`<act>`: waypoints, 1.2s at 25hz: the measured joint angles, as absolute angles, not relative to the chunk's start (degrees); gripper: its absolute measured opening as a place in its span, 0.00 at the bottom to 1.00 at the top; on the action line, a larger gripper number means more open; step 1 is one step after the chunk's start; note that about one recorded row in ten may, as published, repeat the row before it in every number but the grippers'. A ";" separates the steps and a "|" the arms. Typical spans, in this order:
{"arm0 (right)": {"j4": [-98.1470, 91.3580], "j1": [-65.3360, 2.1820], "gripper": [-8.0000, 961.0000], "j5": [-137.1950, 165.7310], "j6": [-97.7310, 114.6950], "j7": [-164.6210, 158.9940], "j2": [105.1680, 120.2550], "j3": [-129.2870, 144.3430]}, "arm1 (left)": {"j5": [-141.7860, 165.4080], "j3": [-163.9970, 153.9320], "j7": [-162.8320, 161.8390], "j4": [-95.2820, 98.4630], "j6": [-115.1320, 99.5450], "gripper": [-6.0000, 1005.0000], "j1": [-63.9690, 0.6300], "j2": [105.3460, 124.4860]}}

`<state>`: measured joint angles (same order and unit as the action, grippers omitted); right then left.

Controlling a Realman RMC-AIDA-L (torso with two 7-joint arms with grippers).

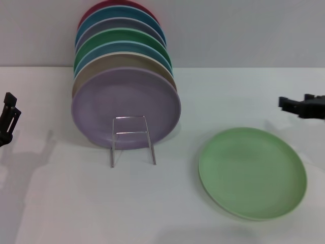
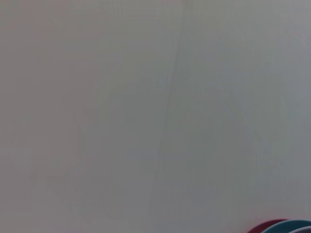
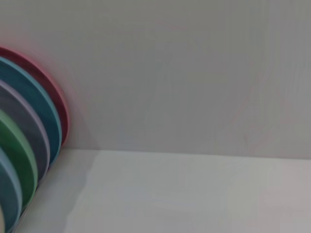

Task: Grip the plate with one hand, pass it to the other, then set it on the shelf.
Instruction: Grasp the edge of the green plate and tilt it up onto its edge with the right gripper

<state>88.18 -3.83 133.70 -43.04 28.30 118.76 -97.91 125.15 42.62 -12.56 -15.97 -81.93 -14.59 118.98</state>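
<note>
Nearest to my head camera lies one pale mint-green plate [image 1: 252, 173], flat on the white tabletop [image 1: 76, 203], alone and touching nothing else. I take the wire shelf [image 1: 131, 138] as my landmark: the plate sits to the right of it and a little closer to me, apart from it.

One shelf stands on the tabletop, its upright rectangular front loop and thin legs showing. It holds a row of plates standing on edge, leaning one behind another. I count seven edges: a lavender plate [image 1: 126, 108] at the front, then a tan one [image 1: 96, 68], a light blue one, a darker green one [image 1: 122, 34], a greyish-purple one, a teal one and a red plate [image 1: 118, 4] at the back by the wall. My right wrist camera sees the back plates' rims against the wall.

My two claws are both off the plate. My left claw [image 1: 8, 118] hangs well to the left of the shelf, at the picture's edge. My right claw [image 1: 303, 105] hovers far right of the shelf, beyond the mint plate and above the tabletop. Both claws' fingers are apart.
</note>
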 joint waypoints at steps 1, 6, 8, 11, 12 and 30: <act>89.59 -4.25 0.71 134.19 -46.77 28.08 118.77 -99.93 | 125.15 42.65 -12.57 -15.97 -81.90 0.86 -14.59 119.00; 92.90 -8.95 0.71 138.83 -64.00 26.75 118.73 -108.69 | 125.16 42.79 -12.57 -16.24 -81.75 0.86 -14.59 119.02; 92.90 -11.98 0.71 141.77 -69.89 26.52 118.67 -112.11 | 125.15 42.85 -12.59 -16.28 -81.75 0.86 -14.60 119.03; 91.70 -15.21 0.71 146.73 -74.63 26.55 118.63 -114.03 | 125.17 42.85 -12.64 -16.32 -81.76 0.86 -14.78 119.03; 90.87 -16.14 0.71 148.14 -75.65 26.56 118.53 -114.20 | 125.15 42.85 -12.64 -16.33 -81.80 0.86 -14.81 119.03; 82.34 -22.53 0.71 149.46 -84.60 26.98 117.68 -117.30 | 125.07 44.20 -12.66 -16.44 -81.35 0.86 -15.21 118.95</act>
